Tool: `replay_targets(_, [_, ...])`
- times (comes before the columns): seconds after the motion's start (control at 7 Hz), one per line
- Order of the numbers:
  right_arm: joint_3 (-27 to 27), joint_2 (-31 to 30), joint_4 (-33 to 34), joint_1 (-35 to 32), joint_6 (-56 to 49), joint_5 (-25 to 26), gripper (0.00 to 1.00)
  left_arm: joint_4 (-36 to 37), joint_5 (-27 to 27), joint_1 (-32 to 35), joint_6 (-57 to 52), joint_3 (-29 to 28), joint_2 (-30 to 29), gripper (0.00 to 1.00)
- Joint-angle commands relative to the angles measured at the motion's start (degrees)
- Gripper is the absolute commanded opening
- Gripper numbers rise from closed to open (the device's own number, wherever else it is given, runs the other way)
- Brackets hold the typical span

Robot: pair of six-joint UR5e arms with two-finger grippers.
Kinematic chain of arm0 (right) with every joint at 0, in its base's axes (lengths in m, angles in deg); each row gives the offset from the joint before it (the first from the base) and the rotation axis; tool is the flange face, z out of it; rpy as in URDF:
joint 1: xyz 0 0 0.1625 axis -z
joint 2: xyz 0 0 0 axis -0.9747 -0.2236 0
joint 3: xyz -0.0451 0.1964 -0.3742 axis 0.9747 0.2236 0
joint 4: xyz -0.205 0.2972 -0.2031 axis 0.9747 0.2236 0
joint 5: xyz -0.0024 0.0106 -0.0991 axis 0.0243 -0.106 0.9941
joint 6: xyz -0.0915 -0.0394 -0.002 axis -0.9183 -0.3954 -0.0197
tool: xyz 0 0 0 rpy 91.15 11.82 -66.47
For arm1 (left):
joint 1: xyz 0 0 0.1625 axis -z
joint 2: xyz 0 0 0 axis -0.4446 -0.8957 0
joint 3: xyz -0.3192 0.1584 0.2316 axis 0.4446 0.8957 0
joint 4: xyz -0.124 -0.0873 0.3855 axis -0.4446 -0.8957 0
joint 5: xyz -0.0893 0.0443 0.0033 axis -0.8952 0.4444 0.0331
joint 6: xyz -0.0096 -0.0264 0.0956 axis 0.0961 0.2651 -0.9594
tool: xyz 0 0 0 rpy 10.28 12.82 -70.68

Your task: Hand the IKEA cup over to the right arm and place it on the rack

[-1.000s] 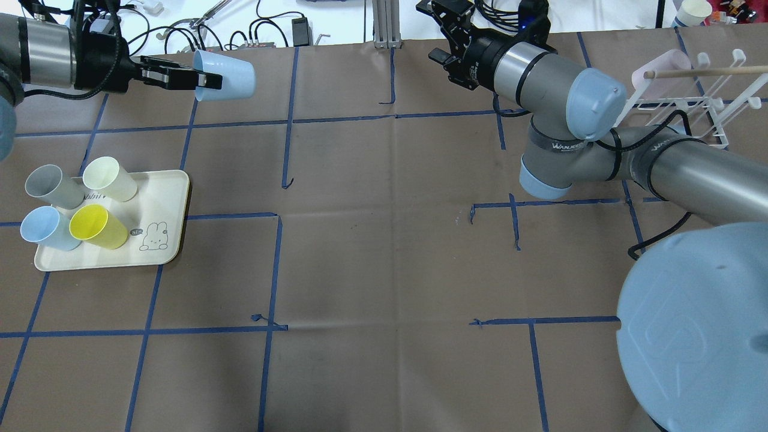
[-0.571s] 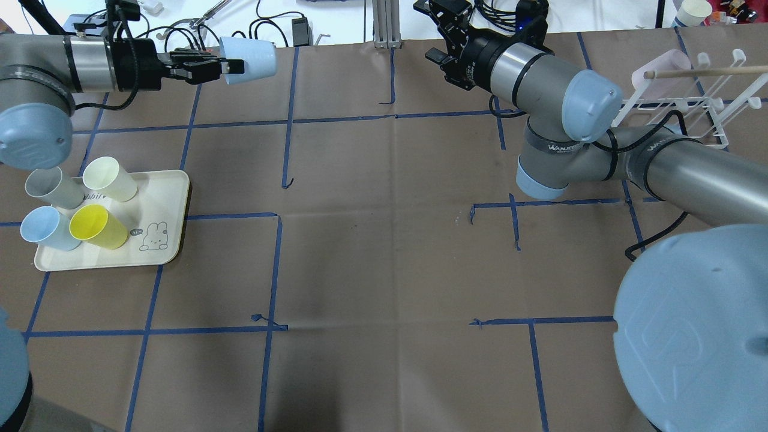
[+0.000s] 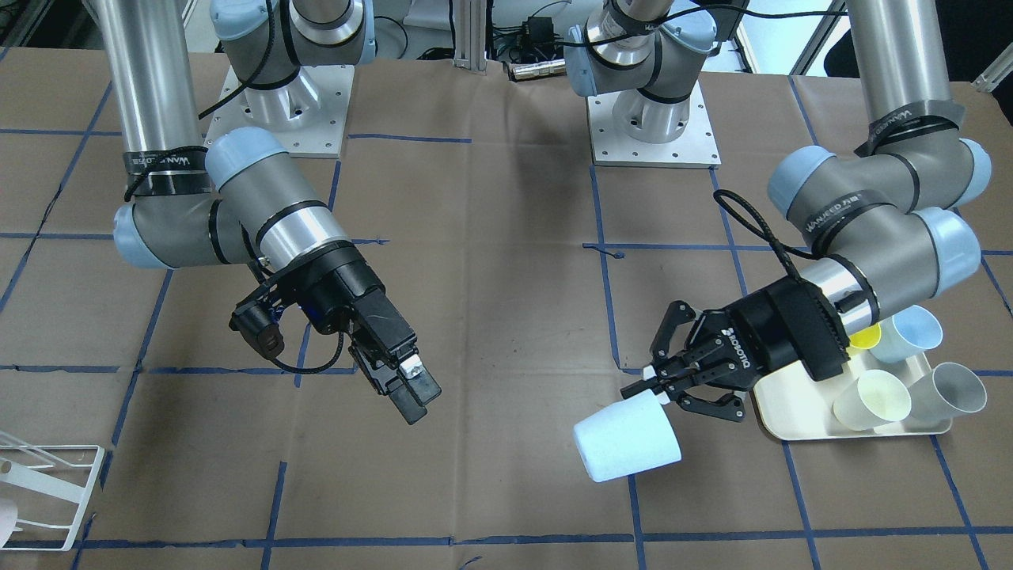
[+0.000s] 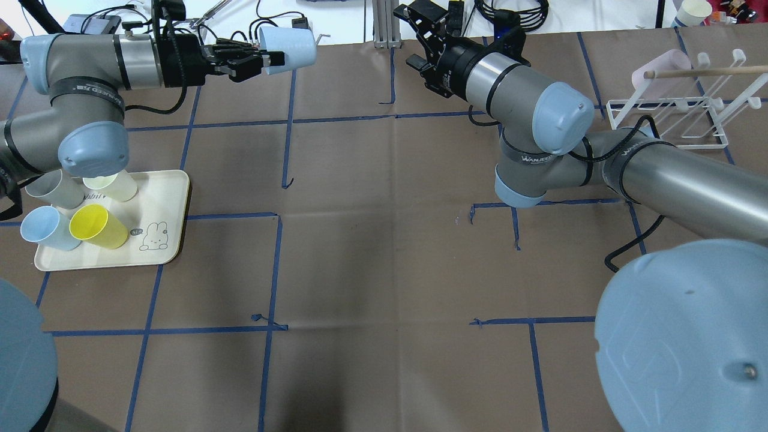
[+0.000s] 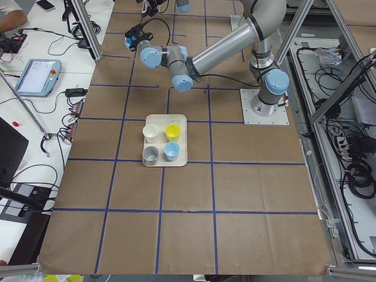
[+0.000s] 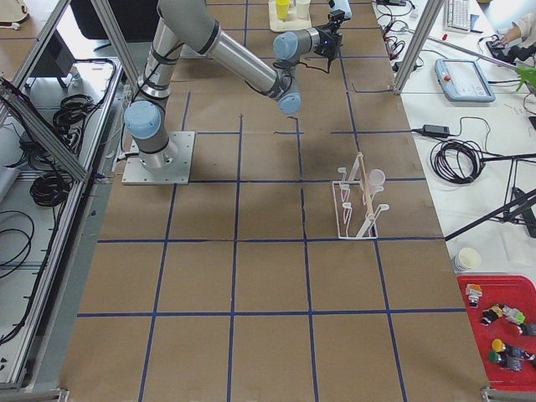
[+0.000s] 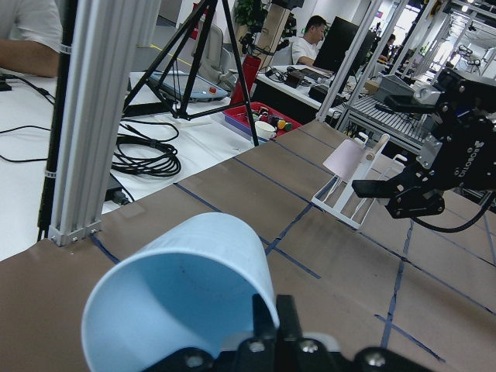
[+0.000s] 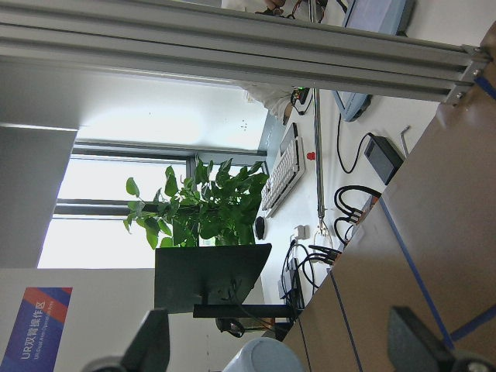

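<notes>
At the table (image 4: 384,252) we count six cups: held blue cup (image 4: 290,44), grey cup (image 4: 57,195), cream cup (image 4: 117,187), standing blue cup (image 4: 43,229), yellow cup (image 4: 97,227), pink cup (image 4: 661,68); one tray (image 4: 165,195); one rack (image 4: 666,117).

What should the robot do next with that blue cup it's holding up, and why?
Probably the left gripper should carry the light blue cup across toward the right gripper. It pinches the cup by the rim, the right gripper is wide open and empty, and a wide gap separates them, so the cup is not yet within reach for a handover.
</notes>
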Motion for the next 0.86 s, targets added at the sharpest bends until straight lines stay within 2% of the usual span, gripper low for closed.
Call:
replay_targets(0.0, [-0.07, 0.15, 3.37, -3.61, 0.24, 8.98, 0.99, 18.62, -0.65, 1.22, 8.21, 9.73, 1.42, 0.0])
replay_targets(0.29, [-0.16, 1.29, 7.82, -4.42, 1.82, 16.54, 0.99, 23.43, -4.06, 1.3, 11.04, 15.3, 4.92, 0.0])
replay_targets(0.43, [0.01, 3.47, 9.16, -4.42, 1.74, 16.84, 0.99, 25.28, -4.35, 1.56, 10.71, 19.24, 7.73, 0.0])
replay_targets(0.57, [0.54, 6.11, 11.43, -4.42, 1.83, 17.11, 1.0, 28.25, -8.62, 1.39, 11.4, 23.19, 10.8, 0.0])
replay_targets(0.71, [0.54, 6.48, 12.06, -5.03, 4.26, 17.98, 1.0, 29.85, -9.97, 1.39, 10.98, 24.28, 11.71, 0.0])
